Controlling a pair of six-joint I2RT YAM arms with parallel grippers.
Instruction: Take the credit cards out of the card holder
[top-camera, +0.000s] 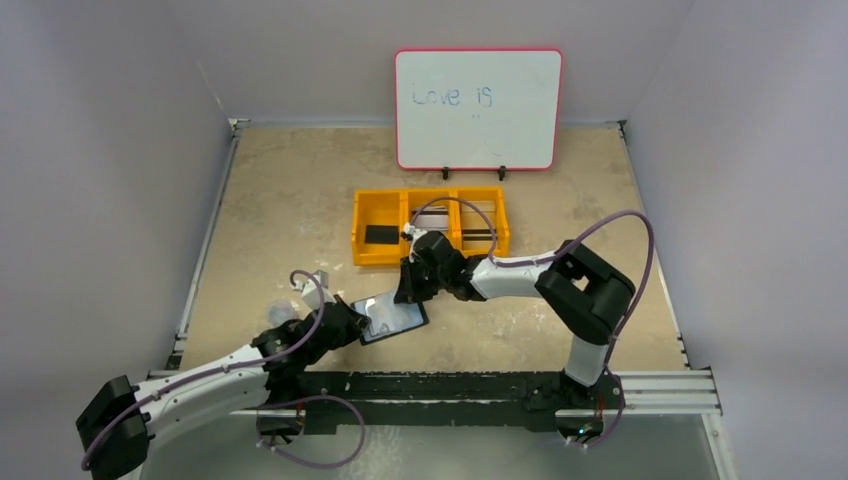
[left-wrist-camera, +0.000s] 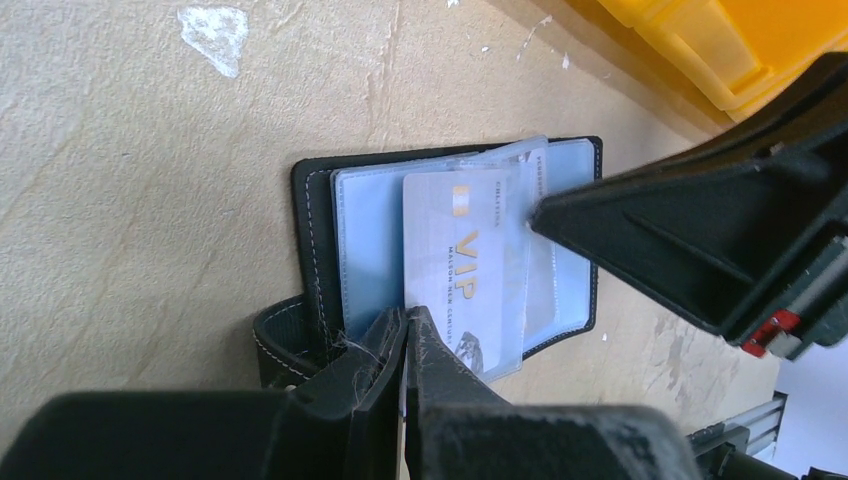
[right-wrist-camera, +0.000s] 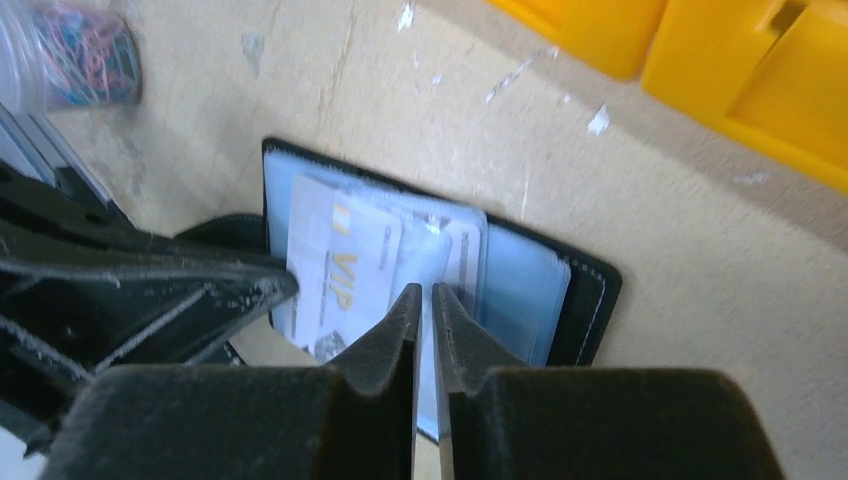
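The left gripper (left-wrist-camera: 405, 322), jaws pressed together, sits at the near edge of the small black leather-like bifold card holder (left-wrist-camera: 312, 215), open on the beige table (left-wrist-camera: 140, 220). What it pinches is the VIP card's edge. The pale plastic "VIP" credit card (left-wrist-camera: 462, 255) overlaps the clear pockets. The right gripper (right-wrist-camera: 425, 300), barely a slit apart, is at the clear pockets.

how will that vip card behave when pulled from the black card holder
The VIP card lies flat and thin, so probably stiff but bendable, and light. Its glossy face looks slippery, so the left tool pinching its edge may slip. The card holder looks soft and may drag along.
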